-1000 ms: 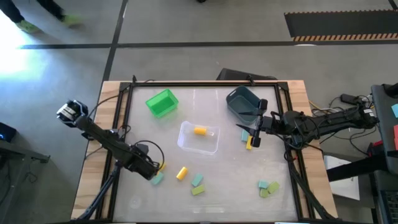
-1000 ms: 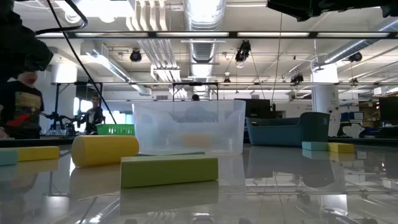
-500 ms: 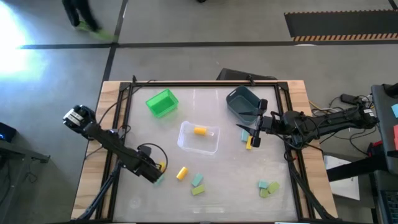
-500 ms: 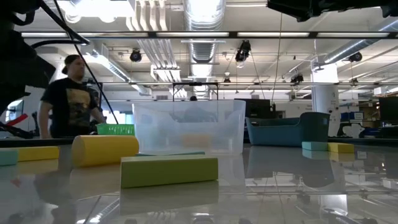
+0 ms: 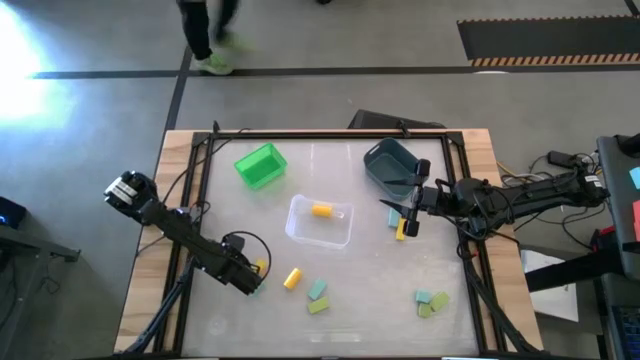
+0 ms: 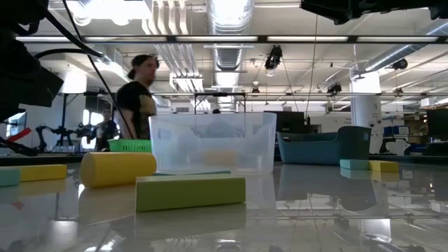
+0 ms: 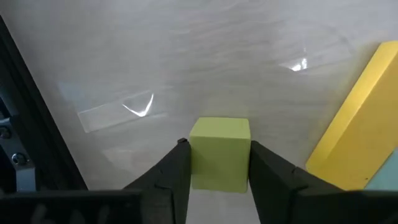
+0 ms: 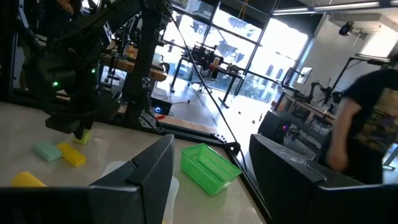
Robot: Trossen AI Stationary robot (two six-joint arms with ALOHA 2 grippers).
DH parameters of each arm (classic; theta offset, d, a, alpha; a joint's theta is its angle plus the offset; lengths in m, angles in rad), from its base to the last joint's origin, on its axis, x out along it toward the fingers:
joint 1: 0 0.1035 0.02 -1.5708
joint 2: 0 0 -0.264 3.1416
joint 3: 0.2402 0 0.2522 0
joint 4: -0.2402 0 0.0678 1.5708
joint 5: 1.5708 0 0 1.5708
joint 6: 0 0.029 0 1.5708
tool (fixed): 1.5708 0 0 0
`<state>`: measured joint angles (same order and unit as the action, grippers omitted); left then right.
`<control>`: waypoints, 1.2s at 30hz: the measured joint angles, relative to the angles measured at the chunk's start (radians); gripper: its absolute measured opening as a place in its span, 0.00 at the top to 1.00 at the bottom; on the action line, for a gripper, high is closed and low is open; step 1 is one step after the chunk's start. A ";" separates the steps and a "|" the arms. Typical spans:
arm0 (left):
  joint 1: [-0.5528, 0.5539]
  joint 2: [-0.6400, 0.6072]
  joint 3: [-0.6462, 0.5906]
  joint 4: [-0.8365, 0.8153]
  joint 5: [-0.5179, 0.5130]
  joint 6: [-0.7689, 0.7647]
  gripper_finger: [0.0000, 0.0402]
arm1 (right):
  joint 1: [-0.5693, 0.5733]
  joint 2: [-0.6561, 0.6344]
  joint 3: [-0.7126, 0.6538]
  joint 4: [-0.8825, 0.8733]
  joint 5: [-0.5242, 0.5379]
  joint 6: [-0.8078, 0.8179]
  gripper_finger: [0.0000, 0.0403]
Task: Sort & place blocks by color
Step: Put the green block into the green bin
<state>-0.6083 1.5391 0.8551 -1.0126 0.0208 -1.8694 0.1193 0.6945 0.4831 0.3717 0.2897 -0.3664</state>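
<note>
Blocks are scattered all over the table (image 5: 330, 335) right now. The left gripper (image 7: 219, 163) is down at the near-left part of the table and it's clamped onto a light green block (image 7: 219, 154), one finger pressed against each side (the left wrist view shows this really clearly). Just beside that block lies a yellow block (image 7: 359, 127), with a sliver of a teal block (image 7: 384, 181) next to it.

The right gripper (image 5: 406, 210) hovers on the right side, just beside the dark blue-grey bin (image 5: 386, 163), fingers spread apart and nothing between them. A yellow block under it (image 5: 401, 230) sits on the table.

One yellow piece (image 5: 321, 210) is inside the clear bin (image 5: 300, 226) in the middle. The green bin (image 5: 259, 165) is at the far left. In front of the clear bin: a loose yellow block (image 5: 292, 279), a loose teal block (image 5: 317, 290) and a loose light green block (image 5: 318, 307) close together. Near the right front edge there's a little cluster of teal and green blocks (image 5: 431, 302).

A person (image 6: 143, 98) is in the room behind the table in the low view.
</note>
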 joint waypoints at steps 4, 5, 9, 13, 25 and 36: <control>0.000 0.000 0.000 0.000 0.000 0.002 0.72 | 0.000 0.000 0.000 0.000 0.000 0.000 0.50; 0.000 -0.001 0.000 0.000 0.000 0.011 0.72 | 0.000 0.000 0.000 0.000 0.000 0.000 0.50; 0.009 -0.022 0.030 -0.032 0.003 0.041 0.72 | 0.000 0.000 0.000 0.000 0.000 0.000 0.50; 0.039 -0.062 0.104 -0.129 -0.003 0.081 0.72 | 0.000 0.000 0.000 0.000 0.000 0.000 0.50; 0.118 -0.115 0.461 -0.333 -0.266 0.264 0.72 | 0.001 0.000 0.000 -0.014 0.000 0.019 0.50; 0.336 -0.113 0.612 -0.333 -0.402 0.733 0.72 | 0.001 -0.032 -0.001 -0.045 0.000 0.055 0.50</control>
<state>-0.2722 1.4261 1.4670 -1.3456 -0.3809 -1.1365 0.1200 0.6627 0.4824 0.3270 0.2893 -0.3118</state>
